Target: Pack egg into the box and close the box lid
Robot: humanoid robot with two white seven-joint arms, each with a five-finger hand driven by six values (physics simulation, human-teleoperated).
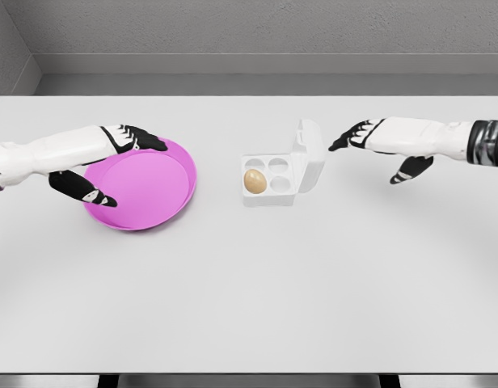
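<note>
The egg (pixel 255 180) sits in the front-left cup of the white box (pixel 269 179), whose lid (pixel 309 155) stands open and upright on its right side. My right hand (pixel 378 139) hovers just right of the lid, fingers spread and holding nothing. My left hand (pixel 111 153) hangs open over the pink plate (pixel 152 198), also holding nothing.

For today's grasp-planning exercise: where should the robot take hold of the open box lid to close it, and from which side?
Take the lid at its free top edge, from the right, where the right hand hovers open. It stands upright, hinged along the box's right side, so pushing leftward should fold it over the egg.
</note>
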